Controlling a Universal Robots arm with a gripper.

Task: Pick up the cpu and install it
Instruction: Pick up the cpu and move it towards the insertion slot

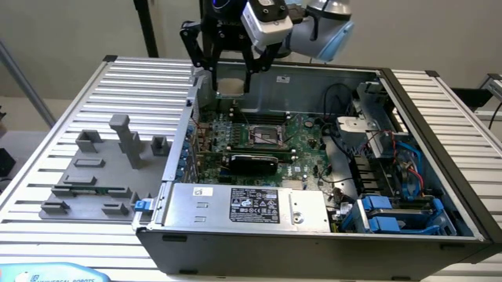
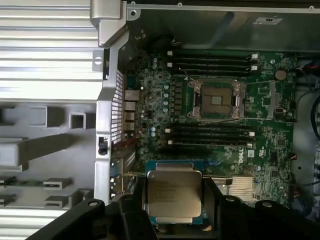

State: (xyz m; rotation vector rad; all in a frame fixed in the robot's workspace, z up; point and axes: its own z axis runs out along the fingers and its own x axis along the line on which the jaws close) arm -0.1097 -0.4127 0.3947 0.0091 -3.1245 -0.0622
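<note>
The cpu, a flat silvery square chip with a thin rim, sits between the black fingers of my gripper, which is shut on it. In the exterior view the gripper hangs above the case's back left corner with the cpu in it, well above the board. The dark metal-framed socket lies open in the middle of the green motherboard. In the wrist view the socket is ahead of the held chip, apart from it.
The open grey computer case lies on a slatted metal table. A grey fixture with posts holds a green memory stick at the exterior view's left. Cables and blue drive brackets crowd the case's right side.
</note>
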